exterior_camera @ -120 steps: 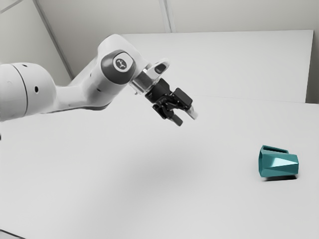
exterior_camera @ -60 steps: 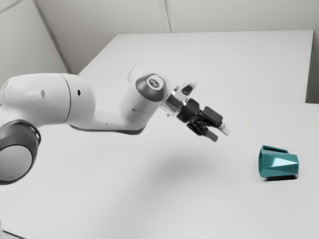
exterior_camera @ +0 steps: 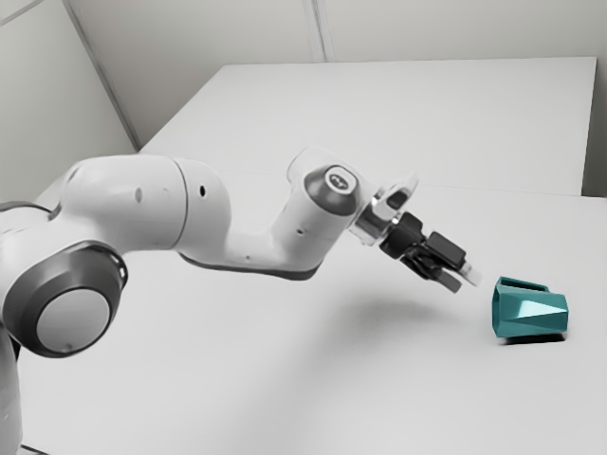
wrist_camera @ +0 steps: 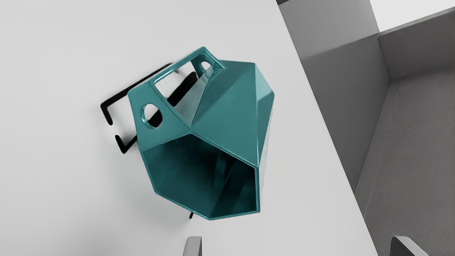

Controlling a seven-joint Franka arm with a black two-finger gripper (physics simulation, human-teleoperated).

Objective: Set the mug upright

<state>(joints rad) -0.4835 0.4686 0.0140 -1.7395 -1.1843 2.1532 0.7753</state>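
The claw (exterior_camera: 462,280) has come down closer to the mug (exterior_camera: 533,314), open and holding nothing. The mug lies tipped on the table (exterior_camera: 237,370) just ahead of the claw, mouth (wrist_camera: 209,181) towards it, so righting it likely needs a grip first.

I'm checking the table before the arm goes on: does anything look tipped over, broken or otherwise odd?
Yes: the mug lies on its side on the table, its open mouth facing the claw, where a mug would normally stand upright. I see no crack or spill.
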